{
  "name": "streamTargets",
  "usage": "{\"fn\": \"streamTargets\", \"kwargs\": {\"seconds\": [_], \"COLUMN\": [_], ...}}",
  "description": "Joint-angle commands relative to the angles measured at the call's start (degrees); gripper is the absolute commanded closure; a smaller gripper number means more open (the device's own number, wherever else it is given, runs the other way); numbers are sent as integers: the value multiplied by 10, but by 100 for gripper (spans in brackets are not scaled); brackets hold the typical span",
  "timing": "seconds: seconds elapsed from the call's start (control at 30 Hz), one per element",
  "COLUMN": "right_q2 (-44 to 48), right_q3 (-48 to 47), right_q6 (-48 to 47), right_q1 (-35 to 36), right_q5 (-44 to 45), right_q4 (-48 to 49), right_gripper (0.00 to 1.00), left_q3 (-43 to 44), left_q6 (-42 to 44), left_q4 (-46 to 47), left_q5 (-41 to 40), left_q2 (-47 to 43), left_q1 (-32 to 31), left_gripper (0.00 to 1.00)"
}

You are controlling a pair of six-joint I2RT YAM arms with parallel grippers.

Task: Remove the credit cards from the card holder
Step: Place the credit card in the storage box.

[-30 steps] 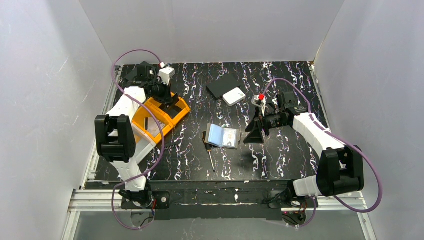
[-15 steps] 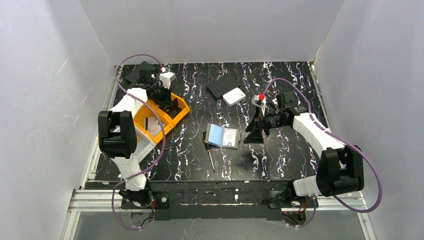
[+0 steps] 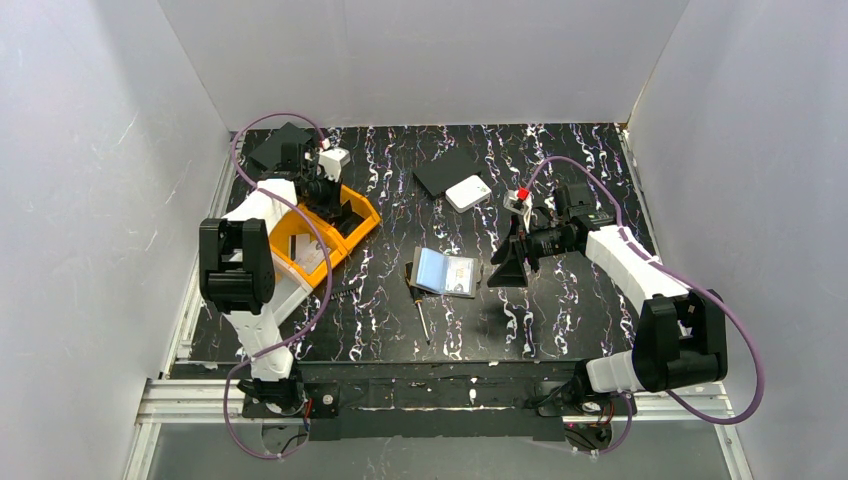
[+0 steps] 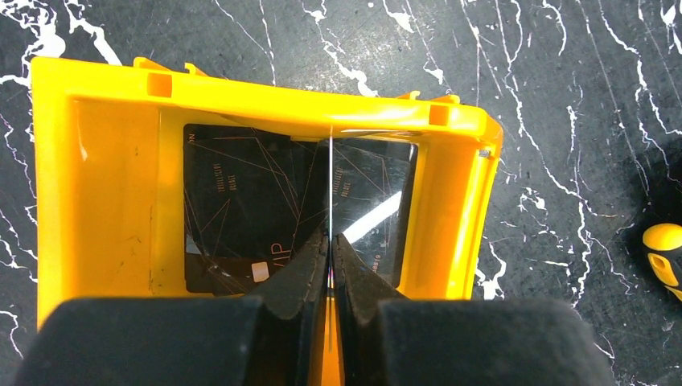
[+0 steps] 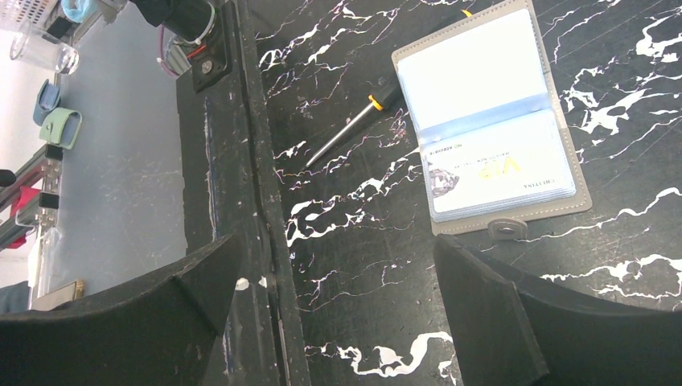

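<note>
The card holder [image 3: 445,271] lies open and flat in the middle of the desk, a little nearer the near edge. Its pale blue inside faces up. A pale card [image 5: 503,173] with "VIP" printed on it sits in a clear pocket.

A screwdriver [image 3: 423,312] lies just beside the holder, on its left side, pointing at the near edge.

The right gripper [image 5: 336,249] is wide open, holding nothing. It is low over the desk, just to the right of the holder, by the snap tab.

The left gripper [image 4: 330,241] is over a yellow bin [image 4: 241,96] near the left edge. Its fingers squeeze a thin card [image 4: 330,185], seen edge-on. Dark cards [image 4: 233,209] lie flat in the bin.

A white box [image 3: 468,193] sits toward the far edge.
</note>
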State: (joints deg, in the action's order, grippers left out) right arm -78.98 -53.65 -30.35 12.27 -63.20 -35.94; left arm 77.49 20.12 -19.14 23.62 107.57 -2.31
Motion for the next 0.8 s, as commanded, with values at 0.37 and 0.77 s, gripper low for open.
{"fn": "streamTargets", "kwargs": {"seconds": [0.37,0.77], "right_q2": [0,8], "right_q3": [-1,-9], "right_q6": [-9,-42], "right_q1": [-7,-8], "right_q5": [-18,24], "right_q4": [-5,-25], "right_gripper": [2,2], "left_q3": [-3,-91], "left_q6": [-14,-158], "left_q4": [13,128], "left_q5": [-68,-159], "left_q2": [-13,-240], "left_q1": [4,5], "left_gripper": [87,39]}}
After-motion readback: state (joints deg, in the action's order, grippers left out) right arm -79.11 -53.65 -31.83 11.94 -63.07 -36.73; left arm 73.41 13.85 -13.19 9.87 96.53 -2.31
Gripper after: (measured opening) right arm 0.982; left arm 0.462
